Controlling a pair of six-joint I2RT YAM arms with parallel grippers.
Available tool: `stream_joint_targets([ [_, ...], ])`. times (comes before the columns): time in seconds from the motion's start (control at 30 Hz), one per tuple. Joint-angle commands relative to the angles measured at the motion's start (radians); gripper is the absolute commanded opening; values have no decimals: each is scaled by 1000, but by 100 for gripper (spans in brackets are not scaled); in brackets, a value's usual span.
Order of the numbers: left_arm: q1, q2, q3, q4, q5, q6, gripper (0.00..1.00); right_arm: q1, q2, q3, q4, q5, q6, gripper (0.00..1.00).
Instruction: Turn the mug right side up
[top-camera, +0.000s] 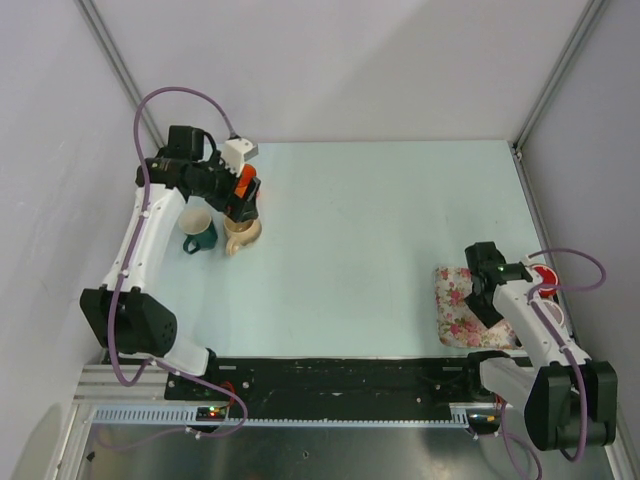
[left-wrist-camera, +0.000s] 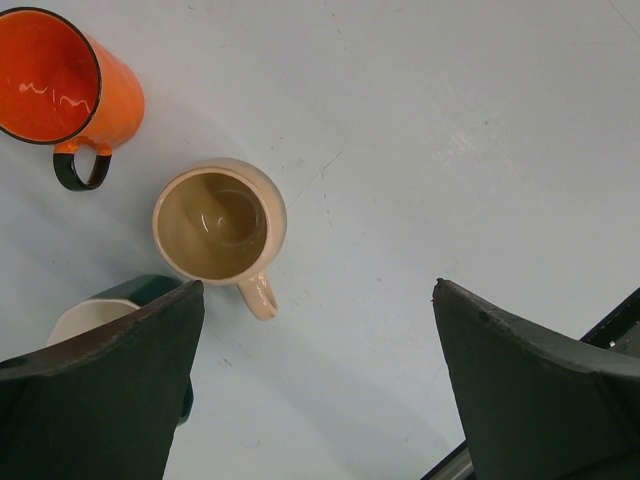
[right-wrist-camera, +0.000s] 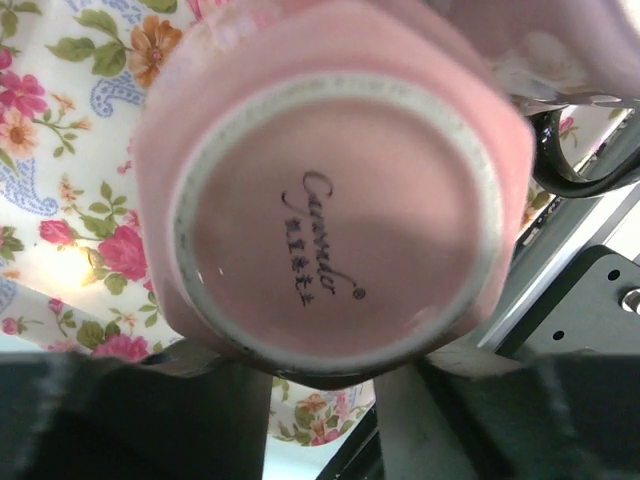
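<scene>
Mug (right-wrist-camera: 330, 210) is pink and sits bottom-up on the cloth (right-wrist-camera: 60, 150), right under my right tool (right-wrist-camera: 345, 400) (I cannot tell if it grips). I should hold its side tight, lift, then roll my wrist slowly. My left tool (left-wrist-camera: 318, 285) hangs wide open.

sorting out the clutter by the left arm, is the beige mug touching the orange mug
Apart. The left wrist view shows a strip of table between the beige mug and the orange mug.
</scene>
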Motion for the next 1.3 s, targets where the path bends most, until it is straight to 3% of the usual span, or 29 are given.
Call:
stream_joint_targets([
  [0.0, 15, -51, 22, -11, 29, 4, 100, -1, 21, -13, 58, 38, -21, 35],
  [0.1, 18, -47, 38, -22, 24, 2, 100, 9, 8, -15, 96, 9, -64, 9],
  [0.17, 19, -47, 47, -25, 24, 0, 100, 30, -14, -10, 114, -8, -87, 2],
  [0.47, 19, -56, 92, -29, 55, -67, 100, 158, -145, 117, 95, -25, -162, 0],
  [0.8, -7, -57, 141, -30, 191, -175, 100, 207, -248, 284, 188, -194, -257, 0],
  [1.0, -42, -42, 241, -29, 407, -315, 100, 374, -226, 421, 542, -359, -252, 0],
  [1.27, -145, -2, 398, -30, 671, -477, 100, 672, -55, 538, 1036, -433, -271, 0],
])
